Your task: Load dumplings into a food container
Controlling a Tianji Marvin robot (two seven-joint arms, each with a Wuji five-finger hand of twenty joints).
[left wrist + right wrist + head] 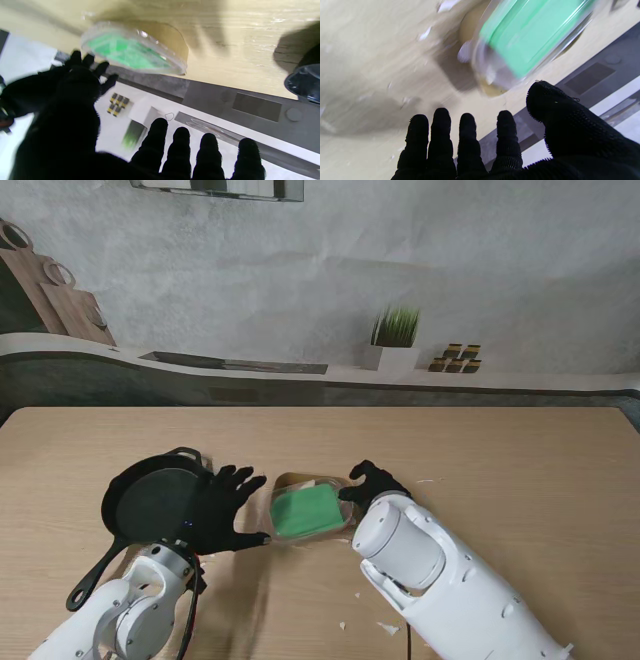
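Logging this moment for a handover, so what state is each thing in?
Left hand: open, fingers spread, holding nothing.
Right hand: open, beside the container.
Food container: clear, something green inside, lying on the table.
Black pan: on the table, contents unclear.

We see a light wooden table (480, 450) with a visible grain filling the stand view from its far edge down to us. A clear food container (310, 510) with a green inside sits on it near the middle; we take it as our landmark. To the left of the container lies a black frying pan (150, 498), its handle (95, 573) pointing toward us. To the right of the container and nearer to us, small white scraps (388, 629) lie scattered on the wood. Farther right of the container the bare boards run on to the table's edge.
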